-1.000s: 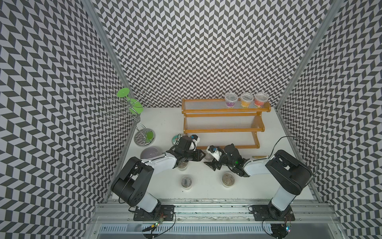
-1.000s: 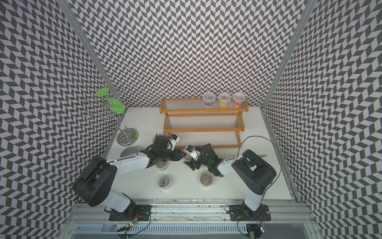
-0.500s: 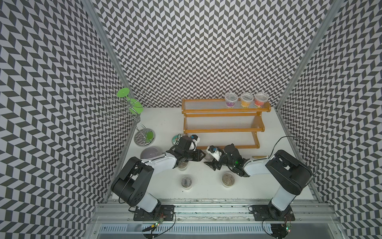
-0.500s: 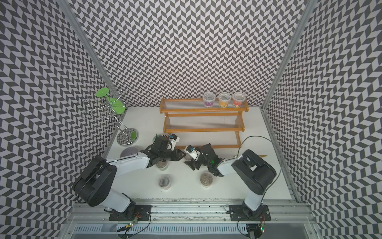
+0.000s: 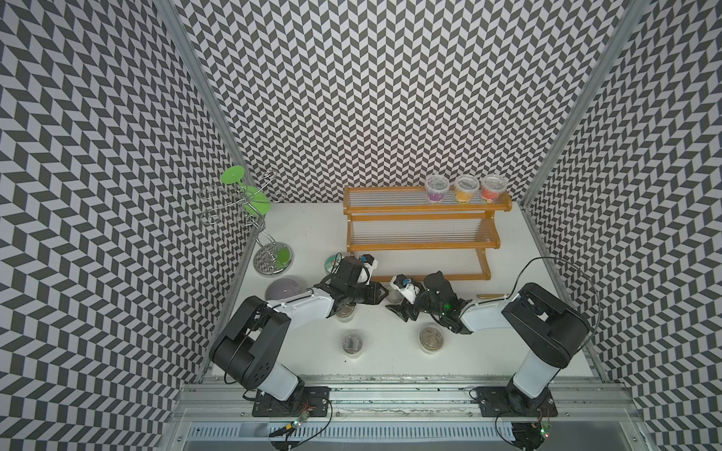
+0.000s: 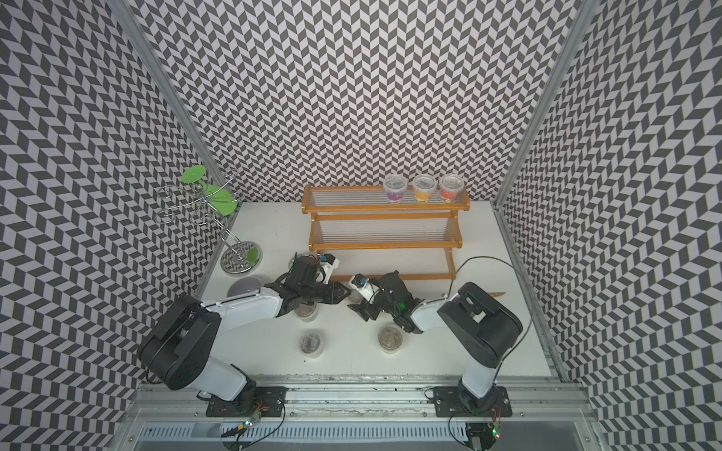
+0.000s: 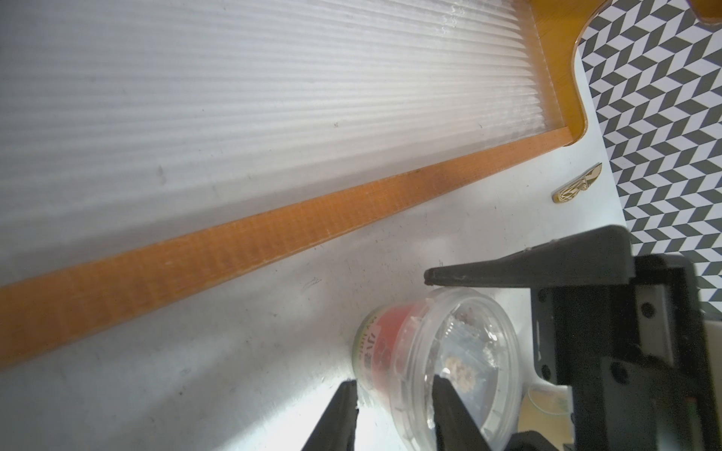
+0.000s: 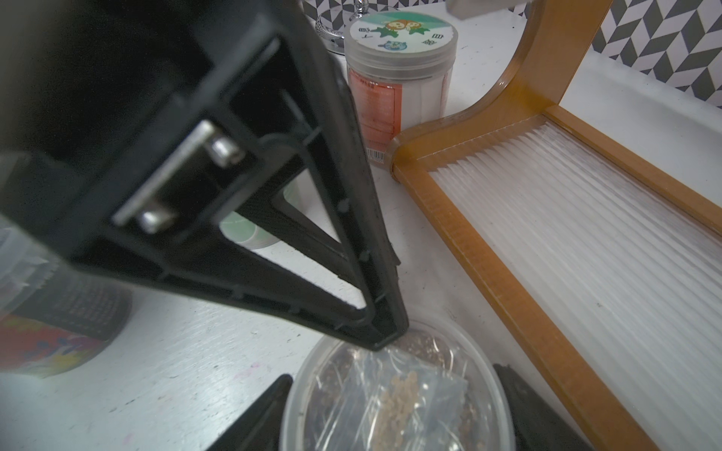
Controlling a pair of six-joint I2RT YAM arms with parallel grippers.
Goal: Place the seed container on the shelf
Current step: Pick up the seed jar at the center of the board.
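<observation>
The seed container (image 5: 394, 295), a clear lidded tub with a red label (image 7: 461, 351), sits between both grippers just in front of the shelf (image 5: 422, 246). My left gripper (image 7: 394, 386) is rolled on its side and partly open around the tub's near edge. One finger lies over the lid and the other is at the base. In the right wrist view its upper fingertip (image 8: 386, 341) rests on the lid's rim. My right gripper (image 8: 392, 390) straddles the tub (image 8: 398, 406), with a finger against each side. The shelf's lowest ribbed tier (image 8: 586, 242) lies close beside it.
Three jars (image 5: 465, 188) with purple, orange and red contents stand on the top tier. Two more tubs (image 5: 352, 343) (image 5: 431, 339) sit near the front, and another (image 5: 344, 311) is under the left arm. A tall picture-lid jar (image 8: 402, 70), wire stand (image 5: 254, 218) and gold piece (image 7: 578, 187) are nearby.
The right gripper's fingers have closed in on the sides of the tub. Neither arm has visibly moved, and the left grip is unchanged.
</observation>
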